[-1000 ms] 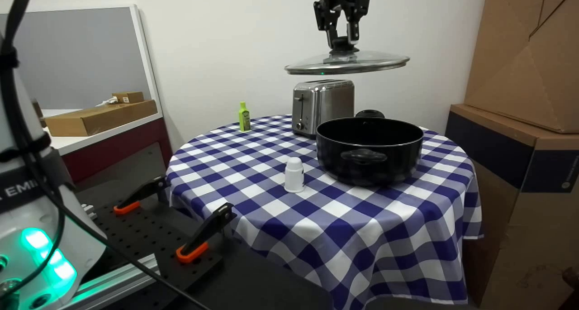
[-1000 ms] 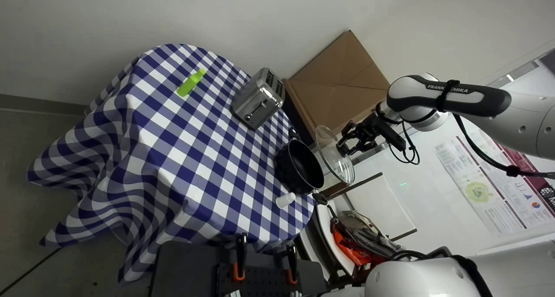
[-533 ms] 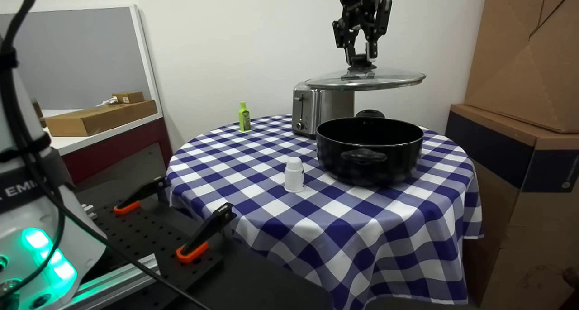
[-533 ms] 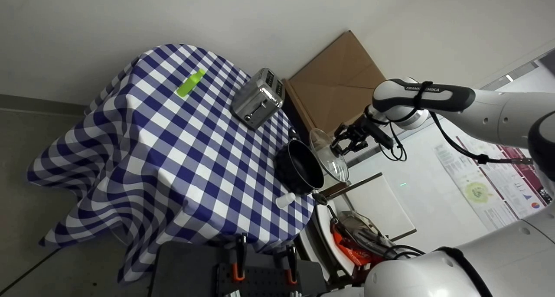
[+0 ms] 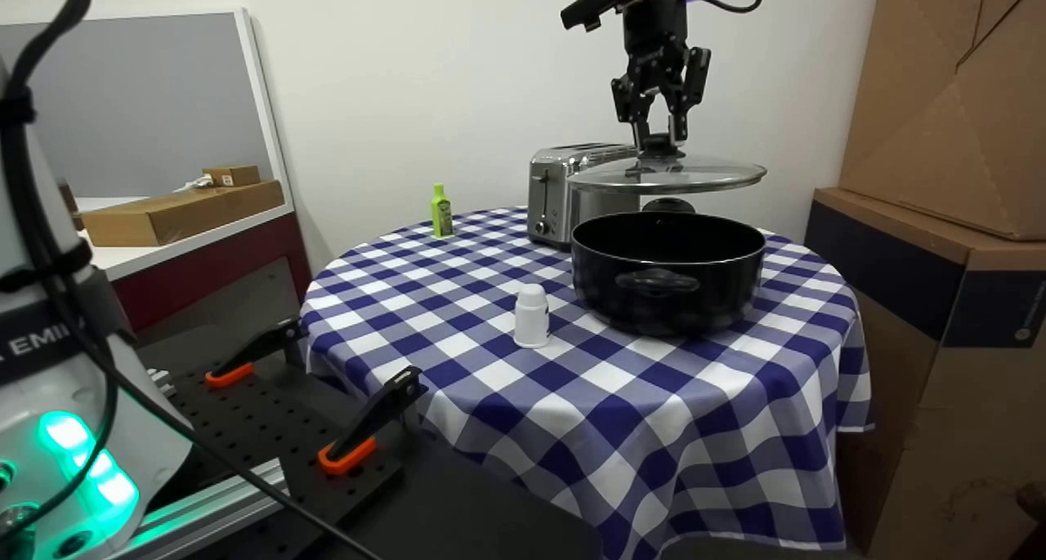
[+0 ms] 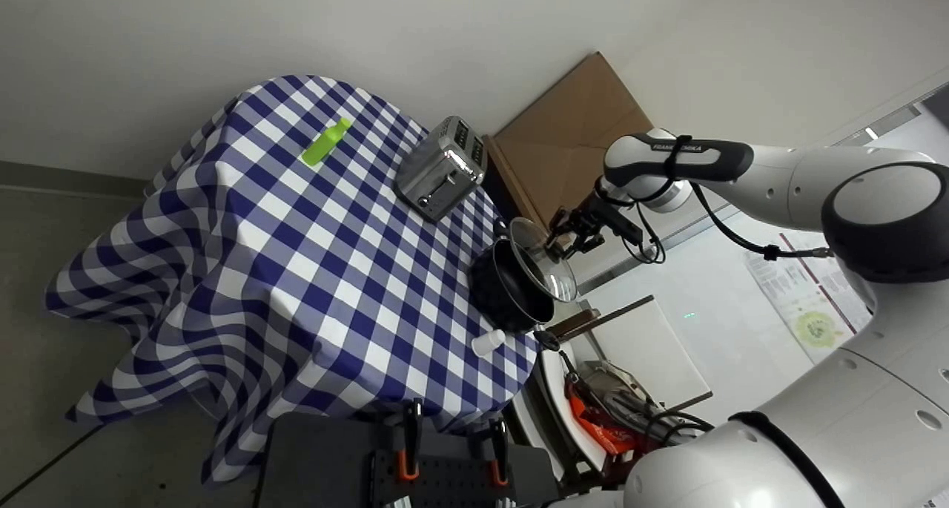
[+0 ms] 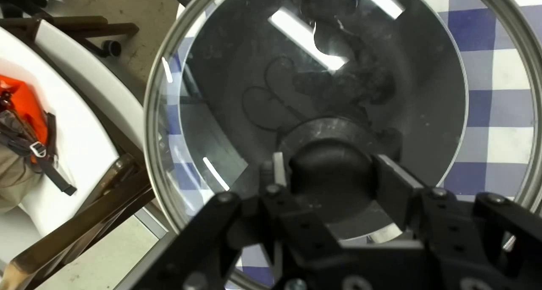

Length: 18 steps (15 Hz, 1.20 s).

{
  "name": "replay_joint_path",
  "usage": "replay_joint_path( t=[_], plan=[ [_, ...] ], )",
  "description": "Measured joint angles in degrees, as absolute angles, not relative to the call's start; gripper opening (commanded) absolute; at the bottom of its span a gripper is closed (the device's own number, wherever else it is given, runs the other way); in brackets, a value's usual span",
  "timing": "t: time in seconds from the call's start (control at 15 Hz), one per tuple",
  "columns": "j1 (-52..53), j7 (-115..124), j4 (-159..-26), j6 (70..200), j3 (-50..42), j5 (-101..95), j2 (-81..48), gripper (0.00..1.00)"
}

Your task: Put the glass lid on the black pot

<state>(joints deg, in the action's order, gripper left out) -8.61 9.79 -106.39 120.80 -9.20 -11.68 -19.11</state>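
- Foreground: two black-and-orange clamps are sitting on a dark perforated board.
- Near side: a white shaker is standing upright on the blue-and-white checked cloth.
- Middle distance: the black pot is resting on the cloth near the shaker, its mouth facing upward.
- Above it: the glass lid is hanging nearly level, a visible gap separating it from the pot; in the wrist view, the pot's dark interior is showing through the glass.
- At the lid: the gripper is grasping the black knob from both sides.
- Beyond the pot: a silver toaster is standing, partly hidden by the lid in an exterior view; to its left, a green bottle is standing near the cloth's far edge.
- Farthest: a white wall is forming the backdrop.
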Motion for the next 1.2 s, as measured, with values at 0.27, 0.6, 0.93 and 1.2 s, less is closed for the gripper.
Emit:
replay_joint_path(
  t=[0.27, 0.6, 0.93, 1.2],
  plan=[
    [-8.25, 9.79, -105.73, 120.8, -9.19, -11.68, -21.69, 0.26],
    [-8.08, 9.79, -105.85, 120.8, -9.19, -11.59, -24.19, 0.26],
    [-8.39, 9.78, -105.77, 120.78, -9.31, -11.11, -25.57, 0.26],
    [-8.65, 9.78, -105.74, 120.78, -9.39, -10.4, -25.57, 0.26]
  ],
)
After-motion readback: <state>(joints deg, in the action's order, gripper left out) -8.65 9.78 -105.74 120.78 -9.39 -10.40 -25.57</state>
